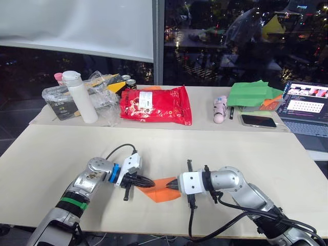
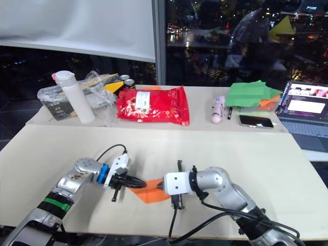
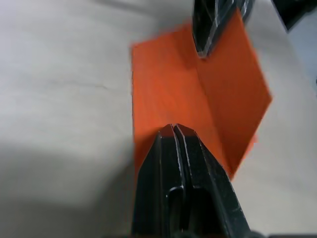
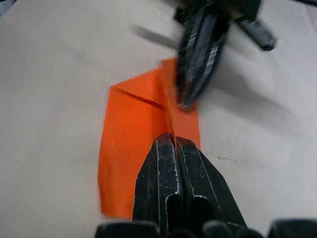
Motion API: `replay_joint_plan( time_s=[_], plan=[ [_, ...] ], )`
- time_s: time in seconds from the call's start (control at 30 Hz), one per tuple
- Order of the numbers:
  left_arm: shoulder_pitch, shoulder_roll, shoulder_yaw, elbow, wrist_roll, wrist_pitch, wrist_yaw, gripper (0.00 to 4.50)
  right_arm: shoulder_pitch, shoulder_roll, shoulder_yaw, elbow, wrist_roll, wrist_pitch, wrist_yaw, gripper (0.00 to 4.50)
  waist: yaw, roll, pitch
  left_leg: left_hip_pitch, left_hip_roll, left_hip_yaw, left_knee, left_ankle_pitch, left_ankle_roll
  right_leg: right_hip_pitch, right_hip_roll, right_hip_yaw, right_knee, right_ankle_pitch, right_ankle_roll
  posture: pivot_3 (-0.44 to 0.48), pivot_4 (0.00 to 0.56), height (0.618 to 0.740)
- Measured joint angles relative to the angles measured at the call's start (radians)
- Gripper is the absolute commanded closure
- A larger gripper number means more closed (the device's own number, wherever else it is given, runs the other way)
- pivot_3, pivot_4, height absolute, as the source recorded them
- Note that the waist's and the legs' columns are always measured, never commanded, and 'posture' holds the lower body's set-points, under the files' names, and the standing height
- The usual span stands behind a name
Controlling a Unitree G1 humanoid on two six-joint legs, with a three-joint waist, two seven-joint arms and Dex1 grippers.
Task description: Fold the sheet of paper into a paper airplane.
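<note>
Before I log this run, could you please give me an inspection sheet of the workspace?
Surface: beige table, bare near the work.
Job's things: orange sheet of paper, creased, near the front edge.
Clutter: red snack bag, white bottle, green paper sheets, phone, laptop at the back.
Grippers: left gripper and right gripper, jaws shut on the paper from opposite sides.
Cables: black cable on the left wrist.
Surroundings: dark window.

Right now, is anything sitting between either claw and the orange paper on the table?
Nothing visible does. The left claw and right claw both sit closed on the creased, thin orange sheet of paper from opposite ends, on the beige table. The glossy red snack bag lies far behind.
</note>
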Motion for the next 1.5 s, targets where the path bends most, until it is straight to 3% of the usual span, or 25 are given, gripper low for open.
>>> replay_joint_plan(
  time_s=[0.47,1.0,1.23,1.5],
  plan=[
    [-0.014,-0.025,-0.005,0.035,0.061,-0.117,-0.021,4.48,0.034,0.017,-0.009,-0.046,0.089,0.218,0.05,4.5,0.0,0.001,-0.001,0.002,0.0,0.0,0.001,0.0,0.001,0.003,0.0,0.0,0.0,0.0,0.001,0.0,0.15,0.719],
    [0.019,-0.019,-0.023,-0.035,0.074,-0.111,-0.05,4.48,-0.12,0.144,-0.082,0.161,0.379,0.811,0.135,4.5,-0.007,0.002,-0.001,0.003,0.0,-0.001,0.002,-0.001,0.002,0.003,0.0,0.0,0.003,-0.001,0.001,0.0,0.15,0.719],
    [0.007,-0.016,-0.005,-0.001,0.072,-0.109,-0.044,4.48,-0.153,0.172,-0.11,0.23,0.432,0.863,0.131,4.5,-0.014,0.002,-0.001,0.003,0.0,-0.001,0.005,-0.002,0.003,0.004,0.001,0.0,0.004,-0.001,0.001,0.0,0.15,0.719],
    [-0.019,0.045,0.126,-0.014,-0.009,0.03,-0.045,4.48,-0.165,0.18,-0.102,0.246,0.431,0.859,0.137,4.5,-0.026,0.002,-0.001,0.003,0.0,-0.001,0.006,-0.002,0.003,0.004,0.001,0.0,0.004,-0.001,0.002,0.0,0.15,0.719]
  ],
)
